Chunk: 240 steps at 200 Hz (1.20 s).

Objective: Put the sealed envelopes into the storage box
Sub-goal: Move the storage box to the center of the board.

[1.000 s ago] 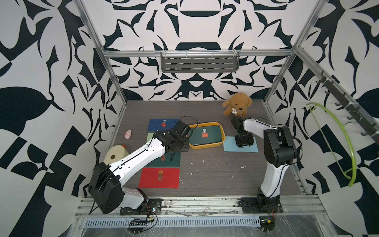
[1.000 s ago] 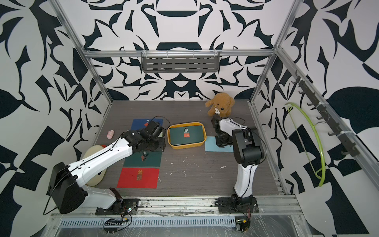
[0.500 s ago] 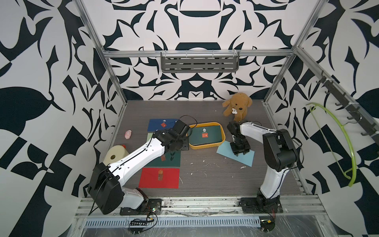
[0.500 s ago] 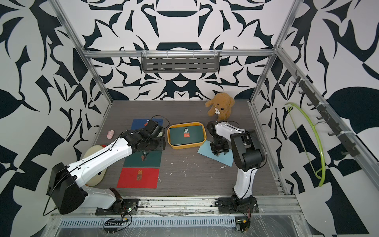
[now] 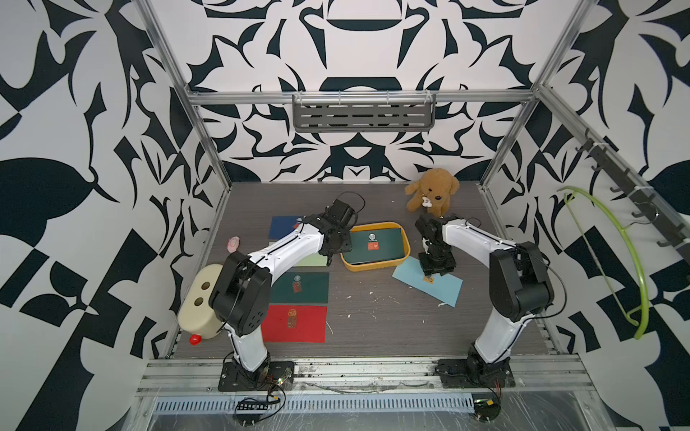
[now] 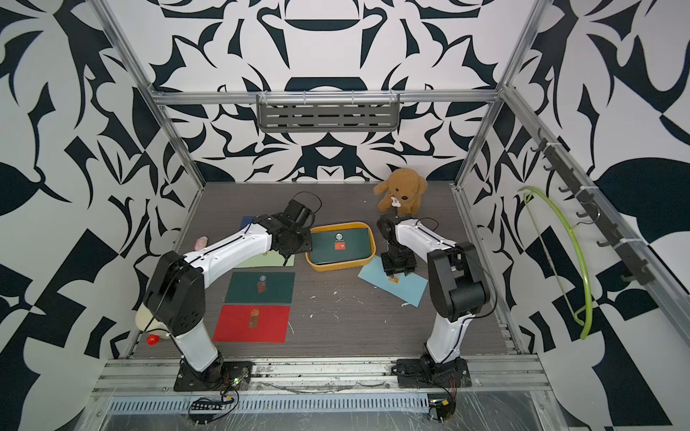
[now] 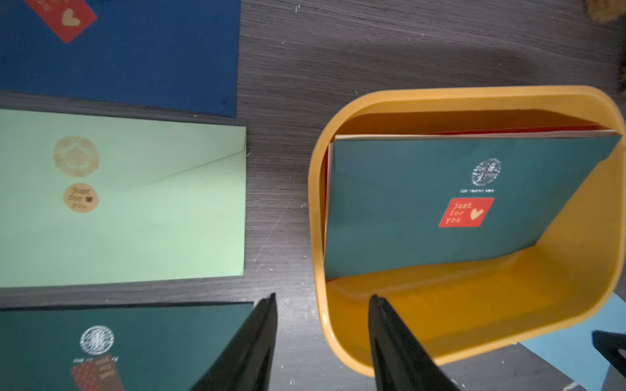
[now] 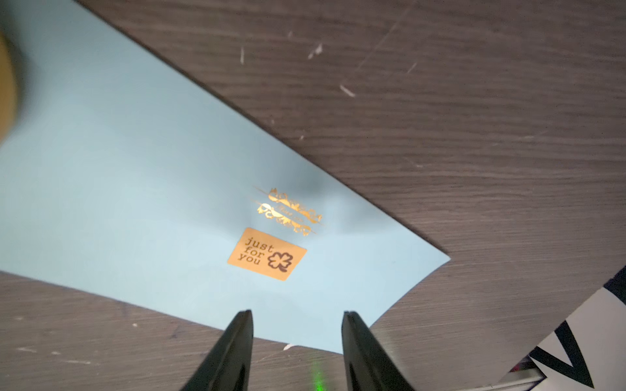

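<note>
The mustard storage box [image 5: 373, 266] [image 6: 336, 268] [image 7: 315, 203] sits mid-table and holds a dark green envelope [image 5: 377, 244] [image 7: 440, 203] lying on top of others. My left gripper [image 5: 331, 258] [image 7: 321, 299] is open, its fingers astride the box's left wall and holding nothing. Left of the box lie navy [image 5: 283, 227] [image 7: 135, 50], light green [image 5: 313, 260] [image 7: 135, 203], dark green [image 5: 298, 287] [image 7: 135, 338] and red [image 5: 295, 322] envelopes. My right gripper [image 5: 435, 270] [image 8: 298, 313] stands open over a skewed light blue envelope [image 5: 437, 287] [image 6: 403, 289] [image 8: 135, 186], right of the box.
A brown teddy [image 5: 431, 194] sits at the back right. A cream toy [image 5: 198, 302] and a small pink thing [image 5: 233, 242] lie along the left edge. A green hanger [image 5: 612, 242] hangs on the right wall. White scraps dot the table's middle.
The light blue envelope has slid nearer and turned askew under my right gripper, which moved with it. My left gripper has moved back and lower along the box's left wall.
</note>
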Each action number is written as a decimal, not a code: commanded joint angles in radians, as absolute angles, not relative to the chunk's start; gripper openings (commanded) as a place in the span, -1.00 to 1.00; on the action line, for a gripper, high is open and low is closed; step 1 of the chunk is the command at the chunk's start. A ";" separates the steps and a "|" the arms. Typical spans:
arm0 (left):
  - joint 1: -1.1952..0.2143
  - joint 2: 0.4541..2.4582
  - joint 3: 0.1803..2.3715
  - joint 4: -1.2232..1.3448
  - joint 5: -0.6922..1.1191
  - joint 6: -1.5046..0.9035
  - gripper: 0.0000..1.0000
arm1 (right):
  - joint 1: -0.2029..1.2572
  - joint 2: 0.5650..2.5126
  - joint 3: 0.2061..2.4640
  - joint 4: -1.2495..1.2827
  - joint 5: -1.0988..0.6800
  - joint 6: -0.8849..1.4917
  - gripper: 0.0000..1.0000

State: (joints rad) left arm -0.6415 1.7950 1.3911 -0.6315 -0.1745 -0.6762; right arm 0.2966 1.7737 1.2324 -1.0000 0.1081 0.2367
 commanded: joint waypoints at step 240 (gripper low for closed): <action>-0.485 2.104 1.694 -0.611 -0.064 -0.555 -0.52 | 0.360 1.660 1.183 -0.783 -0.054 0.438 -0.08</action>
